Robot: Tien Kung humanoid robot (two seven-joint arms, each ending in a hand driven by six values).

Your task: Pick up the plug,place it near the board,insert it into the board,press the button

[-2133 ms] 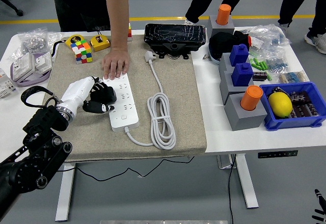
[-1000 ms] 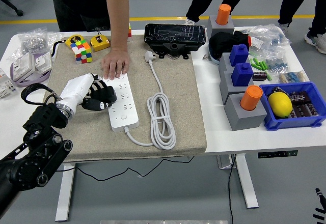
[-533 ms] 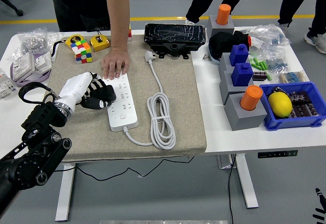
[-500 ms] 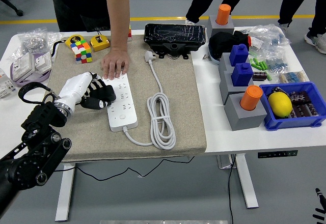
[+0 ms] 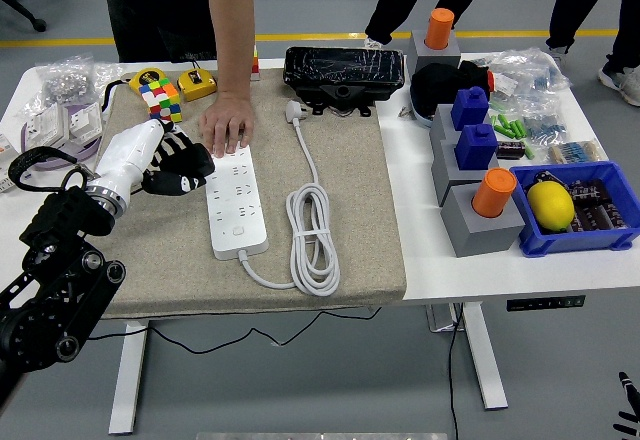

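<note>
The white power strip (image 5: 235,200) lies lengthwise on the grey mat (image 5: 340,175). Its white cable runs from the near end into a coil (image 5: 313,235) and up to the white plug (image 5: 293,110), which lies loose on the mat in front of the black box. A person's hand (image 5: 225,125) rests flat on the strip's far end. My left hand (image 5: 180,167), with a white forearm and black fingers, hovers just left of the strip's far half, its fingers curled and holding nothing. Only a black tip of my right arm (image 5: 628,405) shows at the lower right corner.
A black box (image 5: 343,70) stands at the mat's far edge. A Rubik's cube (image 5: 160,98) and a yellow tape measure (image 5: 197,84) sit far left. Grey blocks with blue and orange pegs (image 5: 478,205) and a blue bin with a lemon (image 5: 553,205) fill the right side.
My left hand has lifted off the strip's left edge and drawn back to the left and farther away. The person's hand stays on the strip.
</note>
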